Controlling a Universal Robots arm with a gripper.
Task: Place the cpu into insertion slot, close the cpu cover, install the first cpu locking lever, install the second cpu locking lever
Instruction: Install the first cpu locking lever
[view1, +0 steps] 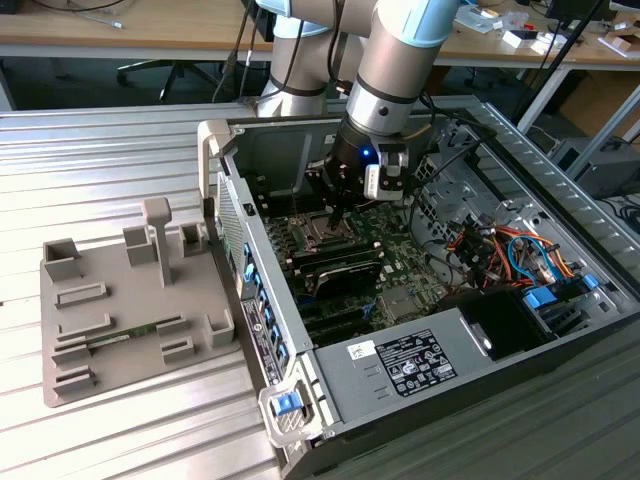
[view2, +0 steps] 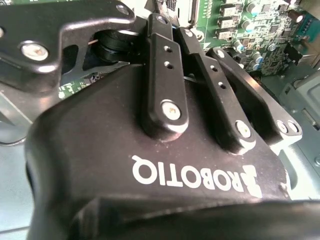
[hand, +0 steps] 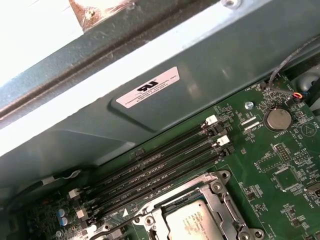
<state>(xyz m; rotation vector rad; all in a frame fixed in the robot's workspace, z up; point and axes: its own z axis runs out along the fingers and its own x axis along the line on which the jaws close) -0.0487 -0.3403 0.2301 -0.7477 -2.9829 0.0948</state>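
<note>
The arm (view1: 395, 60) reaches down steeply from the far side, its wrist pointing downward. The gripper (view1: 337, 215) hangs low at its end; in the second wrist view its black finger links (view2: 165, 75) lie close together.

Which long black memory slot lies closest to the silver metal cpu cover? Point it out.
The long black memory slot running right beside the silver metal cpu cover; the other three lie farther off, toward the grey case wall.

Silver-grey cpu (hand: 192, 225) on green circuit board (hand: 280, 170); black tool (view2: 172, 75).
</note>
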